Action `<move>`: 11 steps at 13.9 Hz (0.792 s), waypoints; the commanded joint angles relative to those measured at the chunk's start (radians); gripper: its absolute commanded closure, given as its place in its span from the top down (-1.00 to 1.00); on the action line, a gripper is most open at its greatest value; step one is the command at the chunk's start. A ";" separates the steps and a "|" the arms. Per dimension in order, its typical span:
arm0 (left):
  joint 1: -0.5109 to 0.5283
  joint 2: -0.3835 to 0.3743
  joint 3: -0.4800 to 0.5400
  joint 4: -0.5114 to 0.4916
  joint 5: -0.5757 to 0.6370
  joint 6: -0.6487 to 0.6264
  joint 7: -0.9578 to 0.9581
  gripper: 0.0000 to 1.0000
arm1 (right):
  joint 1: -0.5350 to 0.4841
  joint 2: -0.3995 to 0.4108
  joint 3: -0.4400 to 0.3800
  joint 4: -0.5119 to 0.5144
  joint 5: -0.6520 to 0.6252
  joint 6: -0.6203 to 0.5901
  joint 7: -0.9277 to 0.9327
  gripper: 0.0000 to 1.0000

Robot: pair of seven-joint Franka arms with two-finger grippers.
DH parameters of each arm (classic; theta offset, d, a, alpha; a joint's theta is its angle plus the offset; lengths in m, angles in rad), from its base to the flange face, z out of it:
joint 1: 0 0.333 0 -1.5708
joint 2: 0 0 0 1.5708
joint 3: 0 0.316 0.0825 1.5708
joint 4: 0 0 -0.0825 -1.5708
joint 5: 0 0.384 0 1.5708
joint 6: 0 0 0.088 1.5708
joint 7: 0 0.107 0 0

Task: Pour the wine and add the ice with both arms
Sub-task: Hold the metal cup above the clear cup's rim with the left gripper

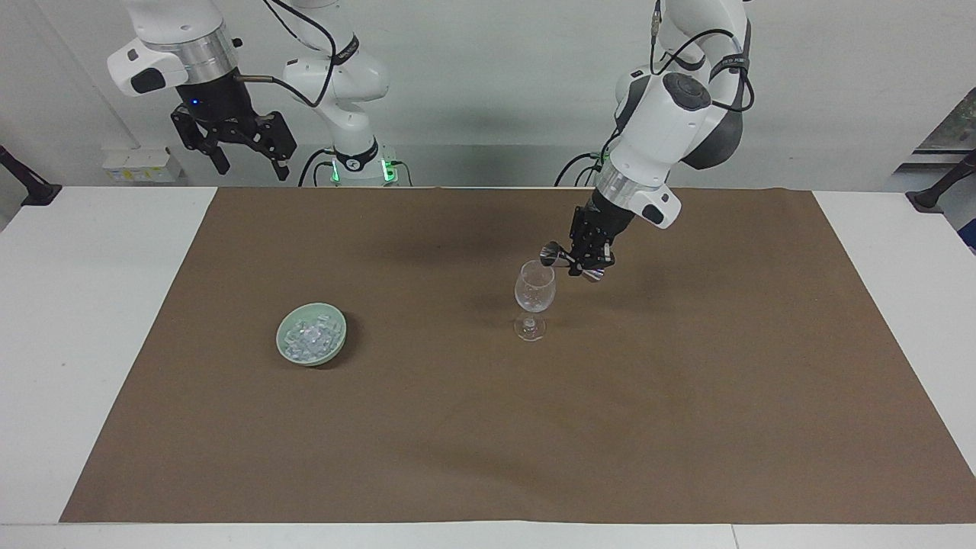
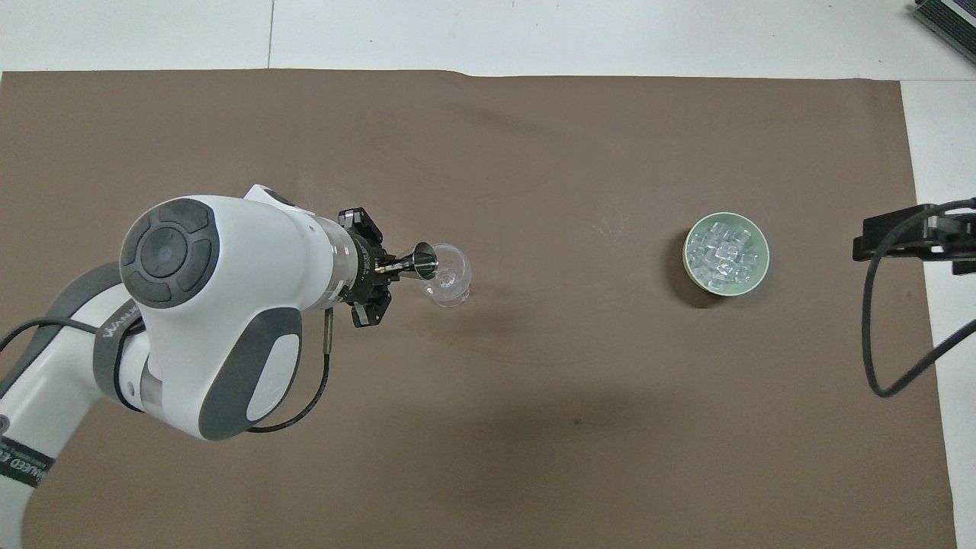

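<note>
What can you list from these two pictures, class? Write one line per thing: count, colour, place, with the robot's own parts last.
Wine glass: one, clear, upright on the mat, toward the left arm's end.
Jigger: one, silver metal, tipped at the glass rim.
Bowl: one, pale green, toward the right arm's end.
Ice: many whitish-clear cubes, in the bowl.
Mat: one, brown, covering the table.
Table: one, white.
Left gripper: black, holding the jigger.
Right gripper: black, open, raised, waiting.
</note>
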 commanded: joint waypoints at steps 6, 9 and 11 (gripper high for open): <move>-0.012 0.026 -0.021 0.051 0.121 -0.069 -0.066 -1.00 | -0.010 -0.025 0.002 -0.031 0.052 0.010 -0.016 1.00; -0.010 0.029 -0.030 0.057 0.153 -0.077 -0.081 -1.00 | -0.010 -0.025 0.002 -0.031 0.052 0.012 -0.016 1.00; -0.012 0.048 -0.041 0.069 0.195 -0.089 -0.101 -1.00 | -0.010 -0.025 0.002 -0.029 0.052 0.012 -0.016 1.00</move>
